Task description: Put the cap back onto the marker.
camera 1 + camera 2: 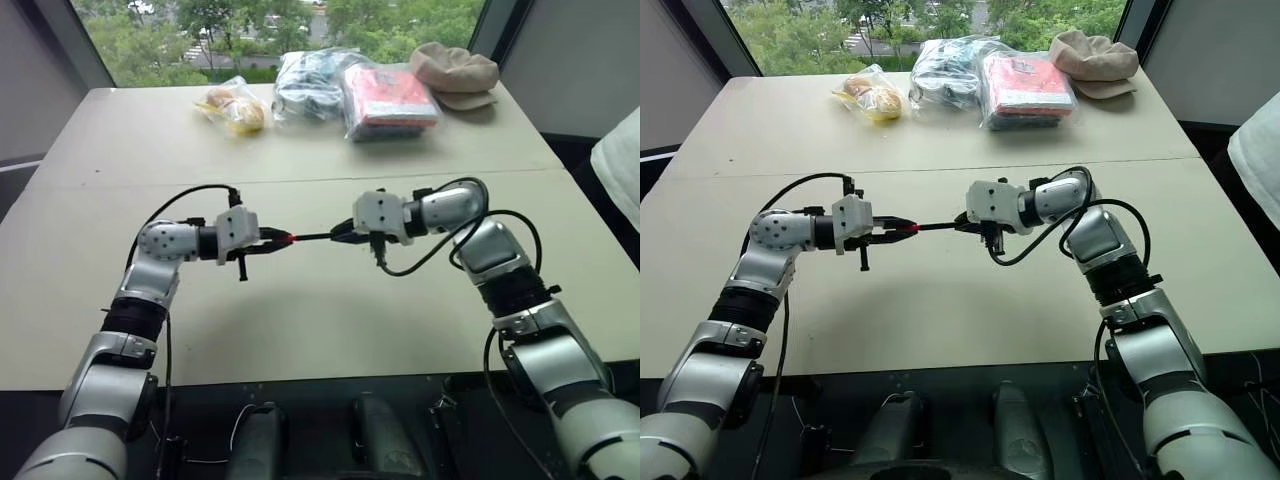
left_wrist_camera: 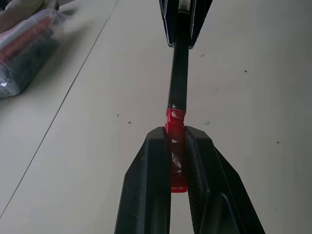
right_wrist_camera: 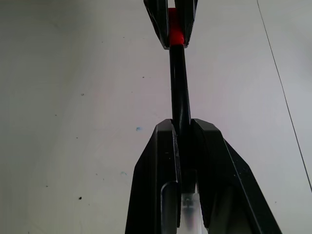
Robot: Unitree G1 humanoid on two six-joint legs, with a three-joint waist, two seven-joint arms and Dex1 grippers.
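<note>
Above the middle of the table, my two grippers face each other tip to tip. My left gripper (image 1: 278,241) is shut on the small red cap (image 2: 174,117). Opposite it, the right gripper (image 1: 342,236) is shut on the thin black marker (image 1: 315,237). The marker lies level between them. Its free end meets the cap (image 3: 175,34), in line with it. How far it is pushed in I cannot tell. In the left wrist view my left gripper (image 2: 173,134) pinches the cap from both sides. In the right wrist view the marker (image 3: 179,83) runs out of the right gripper (image 3: 181,124).
Along the far edge of the beige table (image 1: 300,330) lie a bag of yellow buns (image 1: 235,108), a clear bag of dark items (image 1: 310,82), a red packet in plastic (image 1: 388,100) and a beige hat (image 1: 455,72). Something white (image 1: 625,165) juts in at the right edge.
</note>
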